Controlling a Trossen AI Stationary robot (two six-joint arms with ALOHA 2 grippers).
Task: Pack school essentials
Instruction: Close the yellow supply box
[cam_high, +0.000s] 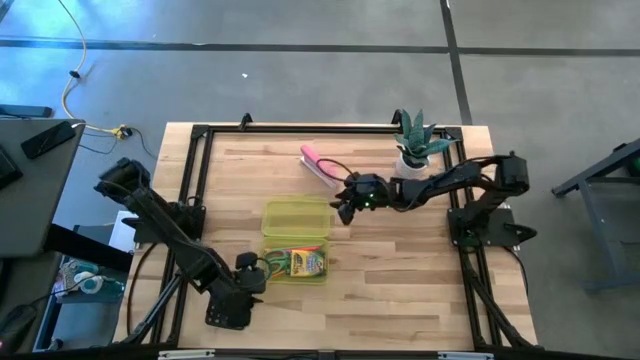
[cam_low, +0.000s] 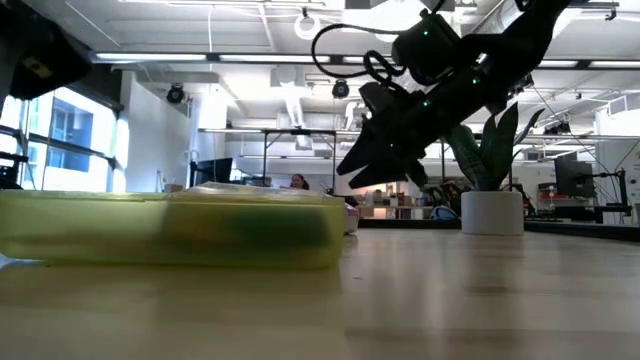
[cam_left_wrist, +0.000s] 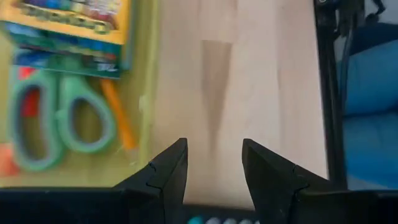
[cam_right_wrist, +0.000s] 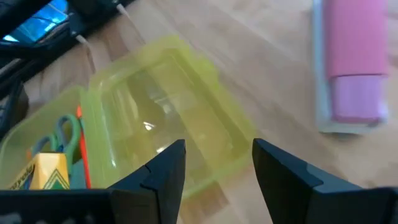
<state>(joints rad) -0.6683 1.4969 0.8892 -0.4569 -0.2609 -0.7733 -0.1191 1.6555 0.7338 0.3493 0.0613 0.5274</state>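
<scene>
A yellow-green see-through case lies open in the middle of the table, its empty lid (cam_high: 296, 218) toward the far side and its base (cam_high: 297, 263) toward the near side. In the base lie a crayon box (cam_left_wrist: 68, 25), green-handled scissors (cam_left_wrist: 56, 118) and an orange marker (cam_left_wrist: 118, 115). My left gripper (cam_high: 262, 278) stands open just left of the base, over bare wood (cam_left_wrist: 214, 146). My right gripper (cam_high: 343, 208) is open and slants down at the lid's right edge (cam_right_wrist: 217, 146), well above the table in the low view (cam_low: 345, 170).
A pink stapler (cam_high: 318, 163) lies on the table beyond the lid, also in the right wrist view (cam_right_wrist: 354, 68). A potted plant (cam_high: 415, 145) stands at the far right. A dark flat thing (cam_high: 228, 312) sits near the front left edge. Bare wood lies right of the case.
</scene>
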